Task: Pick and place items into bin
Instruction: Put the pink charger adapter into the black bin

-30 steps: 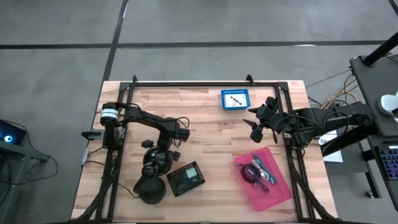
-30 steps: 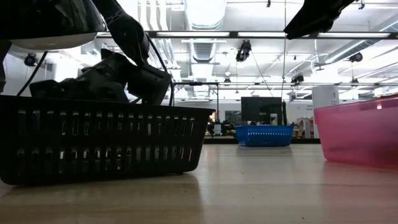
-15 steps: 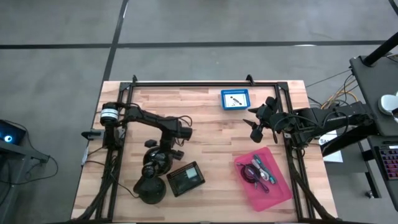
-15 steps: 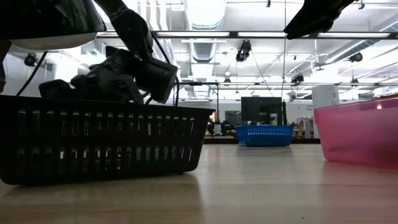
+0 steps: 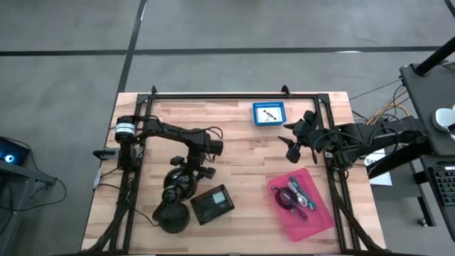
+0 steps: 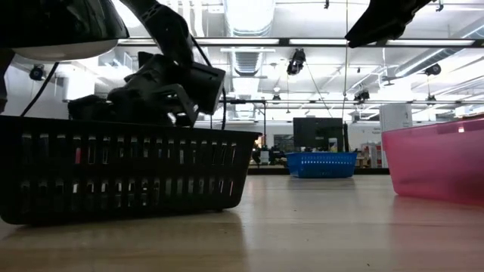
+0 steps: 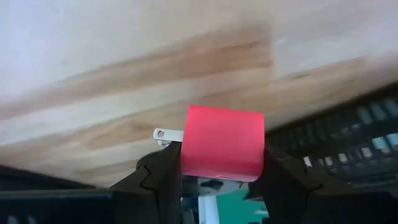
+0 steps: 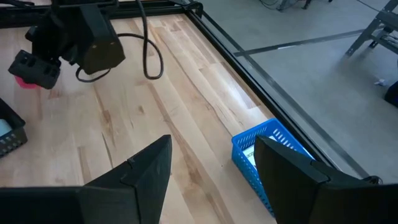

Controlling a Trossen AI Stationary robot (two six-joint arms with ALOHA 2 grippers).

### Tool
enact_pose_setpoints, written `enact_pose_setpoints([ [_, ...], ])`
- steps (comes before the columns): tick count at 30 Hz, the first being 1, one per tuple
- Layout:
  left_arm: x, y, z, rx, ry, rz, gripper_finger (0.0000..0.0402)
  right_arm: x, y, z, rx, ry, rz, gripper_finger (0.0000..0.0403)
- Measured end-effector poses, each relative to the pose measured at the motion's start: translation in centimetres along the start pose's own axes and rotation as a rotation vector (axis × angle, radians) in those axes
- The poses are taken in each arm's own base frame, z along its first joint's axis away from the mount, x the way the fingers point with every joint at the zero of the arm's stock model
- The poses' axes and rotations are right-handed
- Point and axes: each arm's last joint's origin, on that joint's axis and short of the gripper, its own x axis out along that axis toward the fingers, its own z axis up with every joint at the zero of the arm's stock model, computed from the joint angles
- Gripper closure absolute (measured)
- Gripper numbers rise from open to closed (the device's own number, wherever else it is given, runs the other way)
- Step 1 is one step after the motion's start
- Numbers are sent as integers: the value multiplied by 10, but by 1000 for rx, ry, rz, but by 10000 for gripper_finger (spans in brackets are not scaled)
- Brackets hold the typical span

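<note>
My left gripper [image 5: 201, 171] is shut on a small red cube-shaped plug [image 7: 222, 144] with metal prongs [image 7: 163, 134]. It hovers over the wood beside the black mesh basket [image 5: 212, 204]. The plug also shows in the right wrist view [image 8: 23, 81]. The pink bin [image 5: 318, 213] at the near right holds a teal-handled tool [image 5: 295, 186], a purple pen [image 5: 303, 203] and a coiled black cable [image 5: 284, 199]. My right gripper [image 5: 290, 148] is open and empty, in the air between the blue bin [image 5: 269, 114] and the pink bin. My left gripper pinches the red plug by two opposite side faces [image 7: 186, 163] between its two fingers. The fingers slant down toward the table. The plug is lifted clear of the table, and its prongs stick out sideways past one finger.
Two big black domed objects [image 5: 178, 188] [image 5: 170, 217] stand at the near left, next to the black basket [image 6: 121, 170]. The small blue bin [image 6: 321, 162] sits at the far middle with a white item inside. Bare wood lies between the black basket and the pink bin [image 6: 439, 159].
My left gripper has gone a little toward the table's right edge, still shut on the red plug. My right arm has kept still.
</note>
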Motion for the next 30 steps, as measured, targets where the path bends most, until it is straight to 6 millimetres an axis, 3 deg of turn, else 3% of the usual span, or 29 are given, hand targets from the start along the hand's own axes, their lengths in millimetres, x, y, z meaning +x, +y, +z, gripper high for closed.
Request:
enact_pose_setpoints([
  [11, -19, -32, 11, 129, -175, -219, 243, 0, 0, 0, 0, 0, 0, 188],
  [30, -65, -78, 9, 337, -435, -496, 243, 0, 0, 0, 0, 0, 0, 188],
])
